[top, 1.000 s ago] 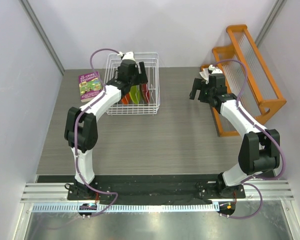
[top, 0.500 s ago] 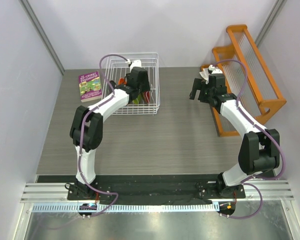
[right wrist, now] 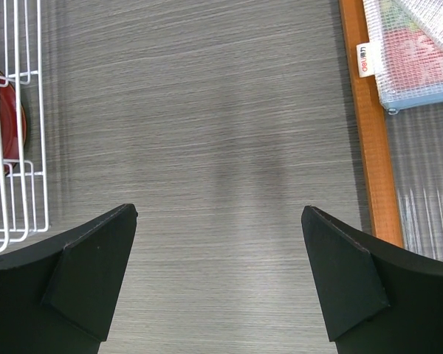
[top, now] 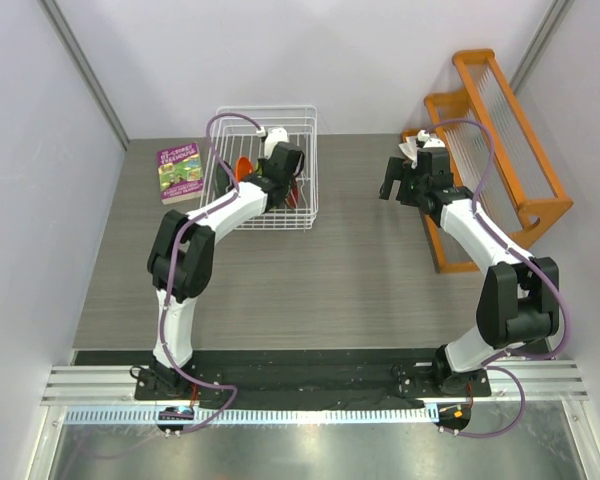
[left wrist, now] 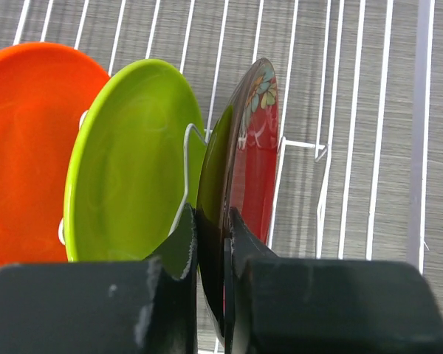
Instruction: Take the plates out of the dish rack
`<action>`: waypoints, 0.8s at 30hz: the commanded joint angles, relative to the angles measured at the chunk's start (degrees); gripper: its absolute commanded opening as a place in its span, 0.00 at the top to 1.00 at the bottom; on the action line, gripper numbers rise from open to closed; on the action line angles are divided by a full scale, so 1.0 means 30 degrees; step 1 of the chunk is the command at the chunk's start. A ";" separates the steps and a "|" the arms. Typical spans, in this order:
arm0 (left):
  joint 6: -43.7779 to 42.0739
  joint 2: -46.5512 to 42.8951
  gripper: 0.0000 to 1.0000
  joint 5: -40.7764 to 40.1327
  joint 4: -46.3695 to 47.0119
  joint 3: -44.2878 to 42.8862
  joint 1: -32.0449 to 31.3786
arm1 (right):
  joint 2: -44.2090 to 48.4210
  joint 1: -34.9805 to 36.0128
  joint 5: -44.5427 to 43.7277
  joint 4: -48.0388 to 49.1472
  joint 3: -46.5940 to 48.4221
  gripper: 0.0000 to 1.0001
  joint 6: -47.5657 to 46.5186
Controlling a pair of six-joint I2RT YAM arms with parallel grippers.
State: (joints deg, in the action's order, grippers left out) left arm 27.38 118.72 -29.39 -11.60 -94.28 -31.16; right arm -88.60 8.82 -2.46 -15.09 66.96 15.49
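Red floral plate (left wrist: pixel 255 162) gripped at rim by left tool (left wrist: pixel 212 230).

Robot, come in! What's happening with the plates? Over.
Left gripper shut on red plate in dish rack. Right gripper open, empty. Green plate close alongside.

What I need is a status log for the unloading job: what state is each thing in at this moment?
left pincer: shut on the dark red plate's rim
right pincer: open, empty, over bare table
dark red plate: upright in the rack, gripped
lime green plate: upright in the rack, untouched
orange plate: upright in the rack, untouched
dish rack: loaded with plates
book: closed, lying flat
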 commanded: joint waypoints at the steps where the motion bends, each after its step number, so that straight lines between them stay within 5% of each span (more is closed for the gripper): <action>1: 0.0075 0.0067 1.00 -0.0516 0.0027 -0.0273 -0.0131 | -0.0232 0.0019 -0.0294 0.0226 0.0239 0.00 -0.0152; 16: -0.3557 -0.1397 1.00 -0.6137 -0.1056 -0.3084 -0.1186 | 0.0088 0.0019 0.0028 -0.0389 0.0268 0.00 -0.0094; 24: -0.3881 -0.3534 1.00 -0.6553 -0.2169 -0.2765 -0.1538 | 0.1201 -0.0010 0.0526 -0.0623 -0.0054 0.00 -0.0240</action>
State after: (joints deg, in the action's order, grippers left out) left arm 18.11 117.25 -42.65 -17.63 -101.25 -35.73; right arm -89.43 8.82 -2.17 -17.17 66.81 15.44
